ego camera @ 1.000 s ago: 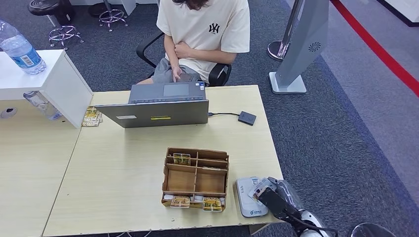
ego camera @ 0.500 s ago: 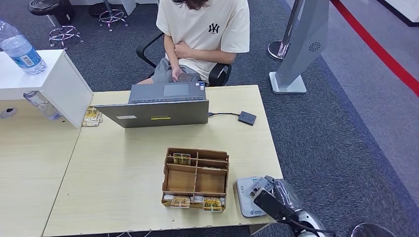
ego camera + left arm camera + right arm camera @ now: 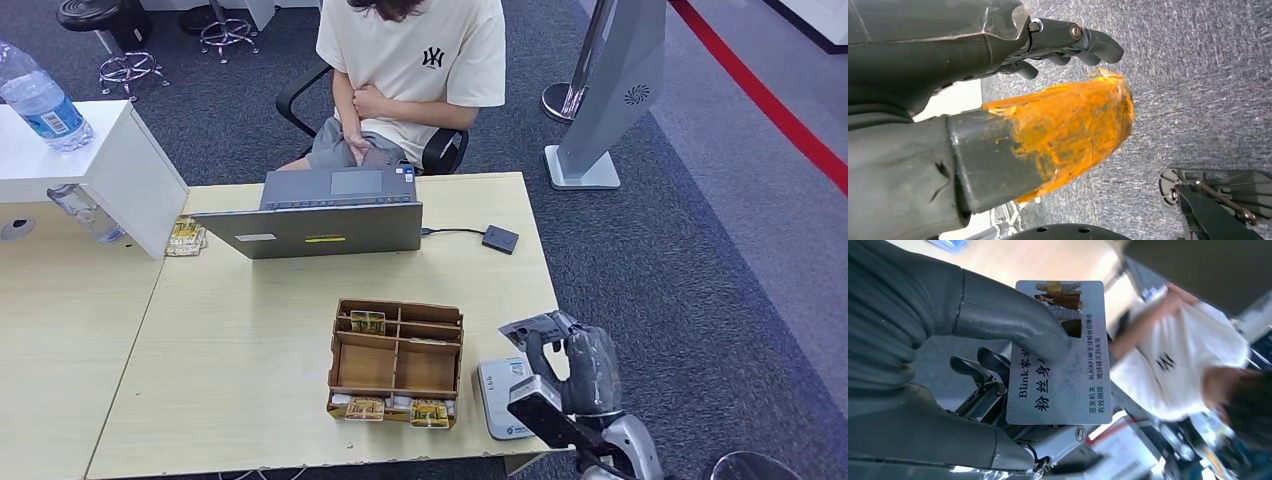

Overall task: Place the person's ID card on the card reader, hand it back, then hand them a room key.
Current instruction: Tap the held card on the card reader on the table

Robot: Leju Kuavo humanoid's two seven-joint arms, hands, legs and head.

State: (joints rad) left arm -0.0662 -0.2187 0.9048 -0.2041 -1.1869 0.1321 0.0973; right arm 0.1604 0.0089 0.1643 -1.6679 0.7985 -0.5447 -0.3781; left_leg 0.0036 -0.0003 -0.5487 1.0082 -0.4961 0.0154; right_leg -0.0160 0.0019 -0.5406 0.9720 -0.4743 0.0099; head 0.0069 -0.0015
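Fingers (image 3: 998,365) of right hand (image 3: 575,365) pinching ID card (image 3: 1060,352), thick grey thumb pressed on printed face, darker fingers behind. Card's edge visible at top of that hand (image 3: 522,326), lower right of head frame, raised off card reader (image 3: 500,400). Reader: flat white unit, lower right part of table (image 3: 250,380), just right of wooden organizer (image 3: 397,362), partly covered by the arm. Card face: small photo, columns of Chinese characters, some Latin lettering. Organizer open-topped and compartmented; small yellow-patterned cards, probably room keys (image 3: 400,408), lined along its near edge, one more (image 3: 367,321) in a far-left compartment. Left hand (image 3: 1068,42) over grey carpet, dark fingers extended open, nothing seen inside; thumb wrapped in orange tape. Person (image 3: 410,60) in cream T-shirt seated upper centre, beyond table, one arm folded across the body. Grey laptop (image 3: 320,215) at far table edge, cabled to small black box (image 3: 500,238) on its right. Water bottle (image 3: 40,100) on white block, upper left. Grey stand (image 3: 610,90) on carpet, upper right.
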